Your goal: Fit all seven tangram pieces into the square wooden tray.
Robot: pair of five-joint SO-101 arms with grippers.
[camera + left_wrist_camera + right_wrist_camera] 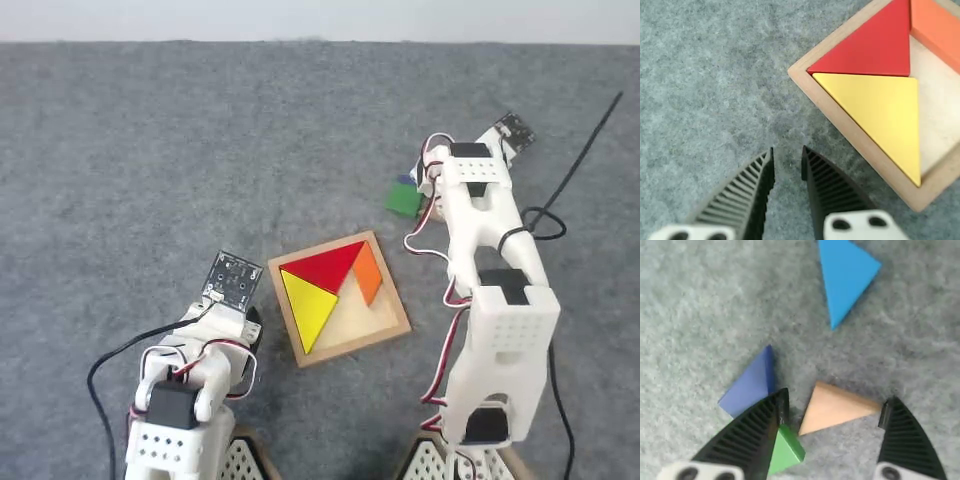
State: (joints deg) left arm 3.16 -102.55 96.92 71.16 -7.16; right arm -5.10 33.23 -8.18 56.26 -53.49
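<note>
The right gripper point(835, 406) is spread wide around the tan triangle point(832, 412), right of centre in the high view by the green piece point(404, 199). Best to close on two flat edges, clear of the dark blue piece point(750, 385); smooth wood likely slips. The square wooden tray point(355, 343) lies mid-frame on fuzzy grey carpet point(150, 150), holding a red triangle point(325, 268) and a yellow triangle point(308, 305). The left gripper point(787, 152), nearly together and empty, sits lower left
</note>
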